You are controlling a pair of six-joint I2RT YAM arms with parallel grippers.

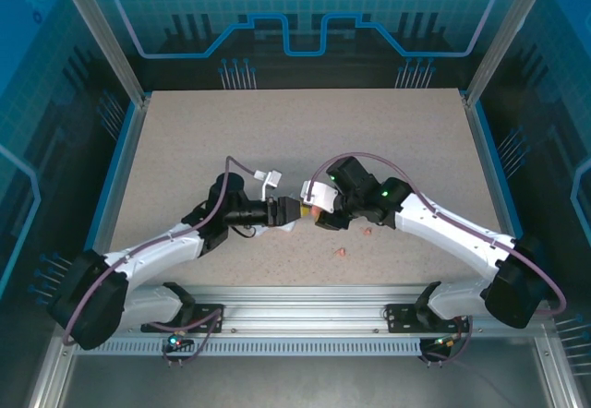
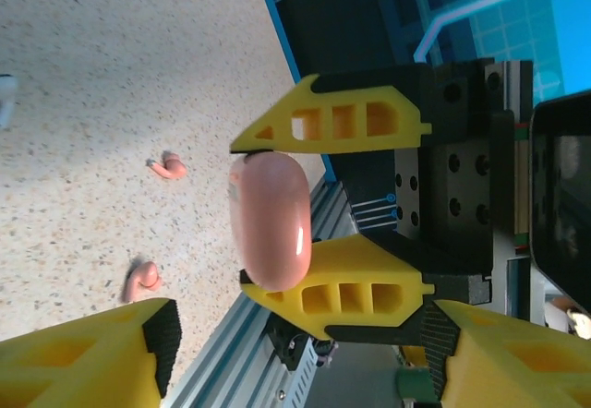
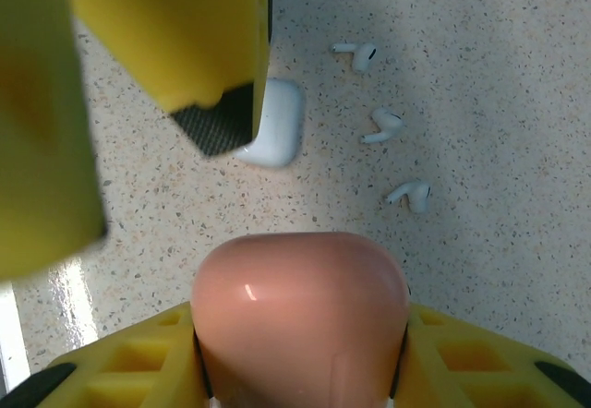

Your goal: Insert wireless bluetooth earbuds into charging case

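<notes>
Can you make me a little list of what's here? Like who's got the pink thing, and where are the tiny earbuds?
pink case: squeezed between the jaws of the right gripper
left gripper: jaws open, right next to the pink case, holding nothing
pink earbuds: two, lying loose on the table
white earbuds: three, loose on the table
white case: resting on the table near the white earbuds
earbuds in a case: none that I can see
</notes>
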